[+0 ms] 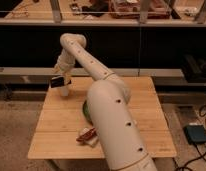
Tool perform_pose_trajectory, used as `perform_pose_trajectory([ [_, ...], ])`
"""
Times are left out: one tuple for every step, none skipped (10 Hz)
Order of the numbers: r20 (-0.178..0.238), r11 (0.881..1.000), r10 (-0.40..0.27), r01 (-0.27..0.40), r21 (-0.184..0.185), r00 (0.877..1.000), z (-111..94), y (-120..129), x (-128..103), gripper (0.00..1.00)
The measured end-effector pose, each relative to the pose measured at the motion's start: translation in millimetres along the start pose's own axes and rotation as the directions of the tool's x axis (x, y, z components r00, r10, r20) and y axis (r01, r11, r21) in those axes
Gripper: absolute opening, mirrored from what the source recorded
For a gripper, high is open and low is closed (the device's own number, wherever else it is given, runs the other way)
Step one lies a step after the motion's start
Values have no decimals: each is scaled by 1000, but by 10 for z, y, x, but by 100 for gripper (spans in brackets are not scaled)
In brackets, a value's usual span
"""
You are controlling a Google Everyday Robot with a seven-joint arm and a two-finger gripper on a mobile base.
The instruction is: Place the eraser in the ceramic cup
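step: carry to cup | pincer (61,80) holding the black eraser (57,82) above the far-left of the wooden surface (56,130) | white ceramic cup (65,90) directly beneath | next: likely centre over the rim, lower, release

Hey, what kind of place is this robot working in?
Probably a lab or workshop test area. A small wooden table stands before a dark counter with cluttered trays, and cables with a blue box lie on the floor. The pincer hovers at the table's far left.
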Motion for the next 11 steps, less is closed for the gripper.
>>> perform_pose_trajectory([
  [15,1000,-9,8,10,1000,-77,-21,-21,80],
  [36,999,-27,26,20,999,-215,-12,-25,80],
  [47,999,-41,40,26,998,-320,16,-2,80],
  [67,998,-64,62,33,996,-447,73,28,80],
  [79,996,-78,75,38,994,-552,132,75,80],
  [84,996,-82,79,39,993,-564,139,70,80],
  [85,996,-85,82,38,993,-551,127,50,80],
  [86,996,-86,83,37,993,-546,125,45,80],
  [85,996,-84,81,38,993,-553,132,56,80],
  [84,996,-82,79,39,993,-562,139,69,80],
  [85,996,-84,81,38,993,-556,134,60,80],
])
